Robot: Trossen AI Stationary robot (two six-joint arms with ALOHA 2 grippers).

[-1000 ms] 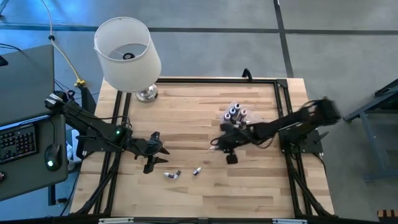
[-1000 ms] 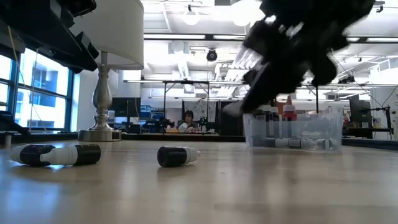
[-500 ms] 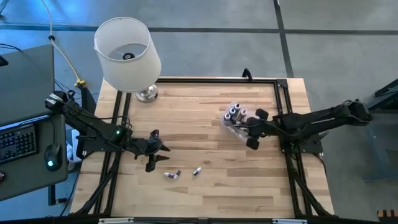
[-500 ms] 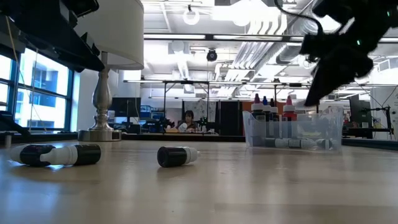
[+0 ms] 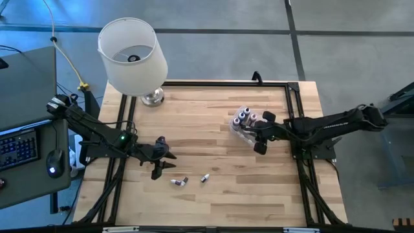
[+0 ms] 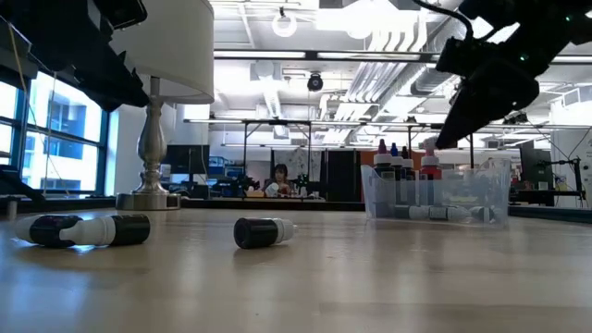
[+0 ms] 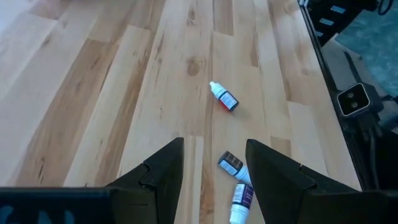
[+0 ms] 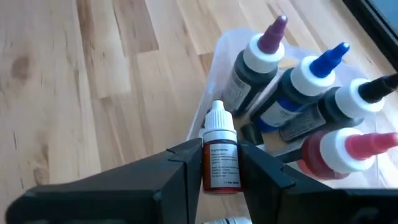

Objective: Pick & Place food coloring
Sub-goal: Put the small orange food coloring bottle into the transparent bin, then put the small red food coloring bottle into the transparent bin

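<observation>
Three small food coloring bottles [image 5: 179, 182] [image 5: 204, 177] lie on their sides near the table's near edge; the left wrist view shows three there [image 7: 224, 98] [image 7: 233, 163] [image 7: 241, 196]. My left gripper [image 5: 165, 160] [image 7: 214, 155] hovers open just to their left. A clear tub [image 5: 244, 123] [image 6: 435, 190] holds several upright bottles with coloured tips [image 8: 298, 93]. My right gripper [image 5: 259, 134] [image 8: 217, 155] is raised at the tub's right side, shut on a small red bottle with a white cap [image 8: 219, 158]. My right gripper pinches the red bottle by its labelled body [image 8: 219, 168] between its two fingers. The bottle lies along the fingers, its white cap [image 8: 216, 118] sticking out past their ends. The fingers slant down from the table's right. The bottle is lifted clear, over the tub's edge.
A lamp with a white shade [image 5: 132, 55] stands on its metal base [image 5: 152, 97] at the far left corner. Black frame rails [image 5: 297, 110] run along the table's sides. Bare wood lies between the loose bottles and the tub.
My right gripper has travelled from the table's middle up and toward the far right, ending beside the tub, then eased slightly back toward the tub. My left arm and the loose bottles have stayed where they were.
</observation>
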